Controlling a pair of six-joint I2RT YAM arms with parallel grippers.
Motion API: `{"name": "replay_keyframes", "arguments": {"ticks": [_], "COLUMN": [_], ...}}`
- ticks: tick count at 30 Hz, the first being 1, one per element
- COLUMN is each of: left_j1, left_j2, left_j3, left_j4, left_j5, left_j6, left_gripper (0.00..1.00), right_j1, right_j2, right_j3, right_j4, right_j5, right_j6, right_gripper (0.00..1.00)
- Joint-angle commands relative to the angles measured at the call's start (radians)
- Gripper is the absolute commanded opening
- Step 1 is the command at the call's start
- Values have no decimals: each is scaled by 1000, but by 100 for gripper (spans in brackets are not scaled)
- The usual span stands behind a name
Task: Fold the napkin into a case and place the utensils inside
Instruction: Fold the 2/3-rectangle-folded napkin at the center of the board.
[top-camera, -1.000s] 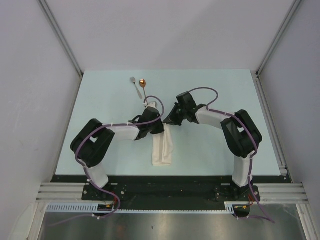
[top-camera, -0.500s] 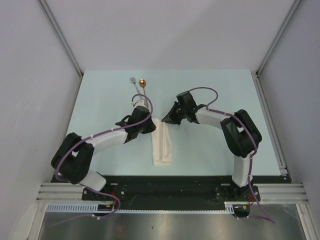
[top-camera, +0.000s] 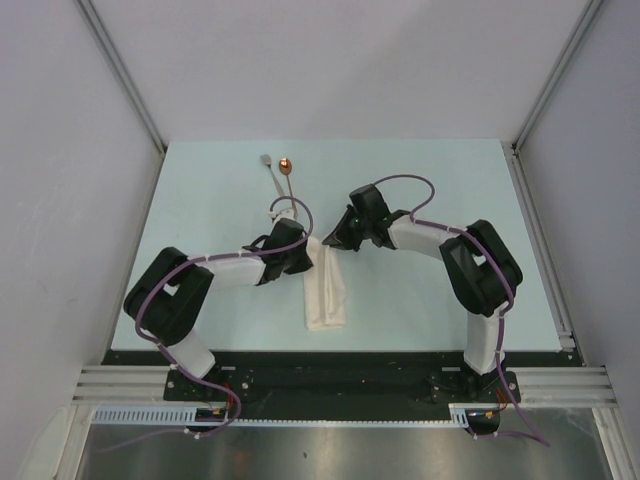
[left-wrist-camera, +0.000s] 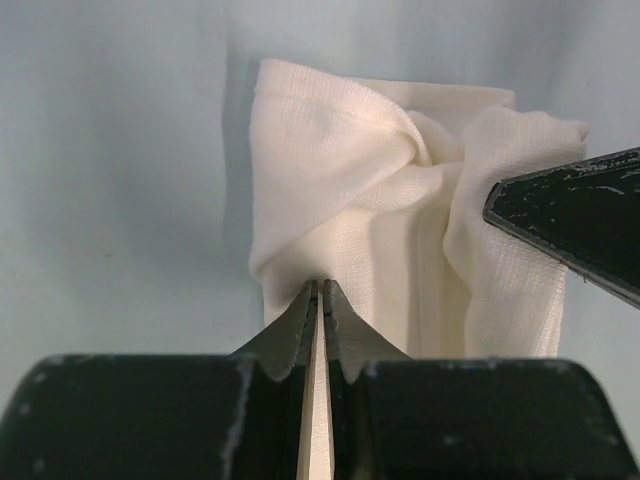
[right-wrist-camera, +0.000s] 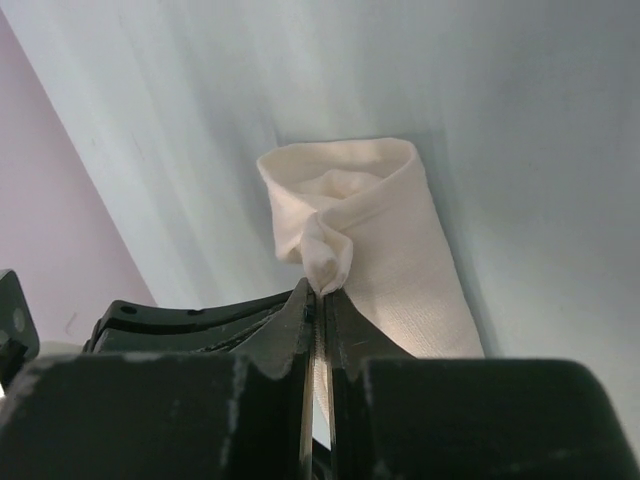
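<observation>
The napkin (top-camera: 324, 292) lies as a narrow, long, off-white strip in the middle of the table, running away from the arms. My left gripper (top-camera: 305, 252) is shut on the left edge of its far end; the cloth (left-wrist-camera: 350, 190) bunches up ahead of its jaws (left-wrist-camera: 320, 287). My right gripper (top-camera: 330, 243) is shut on a pinched corner of the same end (right-wrist-camera: 322, 285), and the open mouth of the cloth (right-wrist-camera: 385, 215) shows beyond. The silver fork (top-camera: 270, 170) and the copper-bowled spoon (top-camera: 287, 170) lie side by side farther back, apart from the cloth.
The pale green table (top-camera: 430, 180) is bounded by grey walls on three sides and a black rail at the near edge (top-camera: 330, 358). The right gripper's finger (left-wrist-camera: 575, 225) reaches into the left wrist view at the right.
The left arm's elbow swung out to the left, then came part of the way back. Both grippers stayed at the strip's far end, and the cloth there has bunched up slightly.
</observation>
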Motion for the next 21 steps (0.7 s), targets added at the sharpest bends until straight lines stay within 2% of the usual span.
{"name": "replay_keyframes", "arguments": {"ticks": [1,8,11,16,21], "left_j1": [1,1,7,22,28], "left_j2": [-12,-67,-67,52,197], "left_j3": [-14,-8,54,211,288], "left_j4": [20,23,-1,-76,-61], "left_j5": [9,62,88,104,119], "left_j6": [30,34,28,17,11], "left_gripper": [9,8,9,8,7], "right_j1": [-1,-27,-40,-46,-46], "right_j2": [-64,-95,-93,-93,-98], "right_j3": [8,-28,-41,-42,-41], "right_j4": [-28,0,24,36,38], "right_j5": [69,34,-3,-19,-24], "right_j6": [-71,-122,-111,-103,-97], "right_gripper": [0,0,0,0,0]}}
